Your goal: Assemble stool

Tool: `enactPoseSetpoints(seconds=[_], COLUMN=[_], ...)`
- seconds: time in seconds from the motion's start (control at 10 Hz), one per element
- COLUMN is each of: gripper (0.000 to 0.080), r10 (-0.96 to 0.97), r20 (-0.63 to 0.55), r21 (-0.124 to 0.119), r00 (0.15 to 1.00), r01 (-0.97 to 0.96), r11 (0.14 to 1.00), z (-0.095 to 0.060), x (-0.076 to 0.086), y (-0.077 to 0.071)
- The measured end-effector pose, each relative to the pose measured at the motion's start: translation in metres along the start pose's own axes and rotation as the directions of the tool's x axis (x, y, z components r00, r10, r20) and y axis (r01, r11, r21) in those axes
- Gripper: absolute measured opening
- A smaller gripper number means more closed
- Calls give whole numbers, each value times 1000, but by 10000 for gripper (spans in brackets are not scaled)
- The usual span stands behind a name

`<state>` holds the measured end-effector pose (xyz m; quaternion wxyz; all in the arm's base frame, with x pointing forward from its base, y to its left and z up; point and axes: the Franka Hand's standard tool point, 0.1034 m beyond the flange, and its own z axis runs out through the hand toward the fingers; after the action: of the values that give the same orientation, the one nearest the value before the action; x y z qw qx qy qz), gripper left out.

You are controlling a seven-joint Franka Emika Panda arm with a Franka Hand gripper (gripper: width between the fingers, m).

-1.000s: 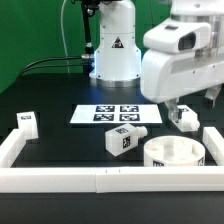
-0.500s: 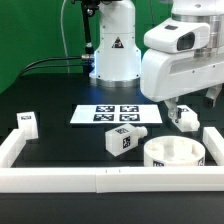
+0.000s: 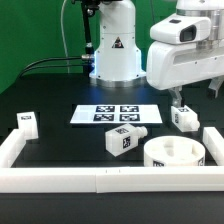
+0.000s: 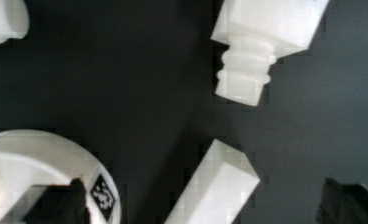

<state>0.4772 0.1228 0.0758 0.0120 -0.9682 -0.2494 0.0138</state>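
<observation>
The pincer (image 3: 195,98) is seen released: fingers (image 4: 53,203) spread wide, nothing held btw. them, and it hangs above the tabletop (image 3: 60,140) at the exterior view's right. Just under it a stool leg (image 3: 183,117) is found on the tabletop, untouched. In the wrist view the border rail's end, prob., is shown slanted across the gap btw. the fingers, not squared to them. The seat disc (image 3: 175,155) lies near this leg, toward the camera, close to the border rail (image 3: 60,180). A second leg (image 3: 125,138), w/ its peg end visible, is laid on its side beside the disc, just in front of the marker board (image 3: 118,113). A third leg (image 3: 25,123) is set well apart, at the exterior view's left by the rail.

Judged risks: if the pincer is lowered w/o being turned to match the leg, the leg would likely be caught across its corners and twisted or squeezed out. If the descent is off-centre, a fingertip could be landed on the leg and the leg tipped or shoved into the disc, so later alignment is spoiled.
</observation>
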Motion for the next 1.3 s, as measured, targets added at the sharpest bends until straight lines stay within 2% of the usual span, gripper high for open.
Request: enactPoseSetpoints(seconds=[0.2, 0.5, 0.6, 0.9, 1.0, 1.2, 1.3], gripper=[649, 649, 649, 649, 649, 649, 649], r10=[39, 240, 237, 239, 248, 253, 258], r20=[-2, 37, 39, 39, 39, 39, 34], r21=[0, -1, -1, -1, 1, 3, 4], r00=[999, 970, 971, 970, 968, 967, 966], r01=[-39, -240, -237, -239, -248, -253, -258], r11=[999, 971, 972, 971, 969, 967, 966], z=[3, 29, 34, 34, 41, 60, 64], x=[-1, -30, -34, -34, -37, -54, -56], y=[-2, -34, -37, -36, -35, -38, -38])
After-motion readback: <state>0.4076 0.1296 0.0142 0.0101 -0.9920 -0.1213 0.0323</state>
